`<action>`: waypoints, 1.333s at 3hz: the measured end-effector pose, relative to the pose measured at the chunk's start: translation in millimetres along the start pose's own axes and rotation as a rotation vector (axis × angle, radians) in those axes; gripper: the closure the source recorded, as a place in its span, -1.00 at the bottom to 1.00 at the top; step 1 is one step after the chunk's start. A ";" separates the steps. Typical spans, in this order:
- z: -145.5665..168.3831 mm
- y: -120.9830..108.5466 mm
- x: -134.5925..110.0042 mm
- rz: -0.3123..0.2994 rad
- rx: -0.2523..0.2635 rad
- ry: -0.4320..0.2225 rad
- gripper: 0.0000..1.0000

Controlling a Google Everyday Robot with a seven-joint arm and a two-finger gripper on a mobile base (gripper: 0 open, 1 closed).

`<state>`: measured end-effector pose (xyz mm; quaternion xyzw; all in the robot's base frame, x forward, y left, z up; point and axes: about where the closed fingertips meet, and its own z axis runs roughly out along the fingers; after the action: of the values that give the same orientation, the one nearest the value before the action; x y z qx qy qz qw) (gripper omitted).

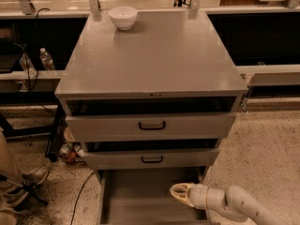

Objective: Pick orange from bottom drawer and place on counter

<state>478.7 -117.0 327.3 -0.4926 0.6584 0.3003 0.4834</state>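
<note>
Low at the front of the grey metal drawer cabinet (150, 94), my pale cream gripper (180, 193) hangs over the pulled-out bottom drawer (133, 196), a wide shallow grey tray. It sits toward the drawer's right side, with my white arm (234, 204) reaching in from the cabinet's lower right. Whether my gripper is open or closed, I cannot tell. The small round pale-orange orange cannot be told apart from the rounded tip of my gripper, so I cannot place it more exactly.

Above the tray, the cabinet's two upper grey drawers with black handles (151, 125) stand slightly pulled out. On top lies the broad flat grey counter (154, 55), and a round white bowl (123, 17) stands upright on it near the far left corner. Left of the cabinet, a clear plastic bottle (47, 59) stands on a low ledge.
</note>
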 end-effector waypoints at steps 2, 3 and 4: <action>-20.0 -32.5 21.1 0.021 0.070 0.063 -0.67; -27.3 -51.1 37.5 0.037 0.095 0.101 -1.00; -26.2 -60.6 51.4 0.037 0.128 0.165 -1.00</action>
<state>524.2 -178.6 293.5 -0.4714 0.7228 0.2251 0.4524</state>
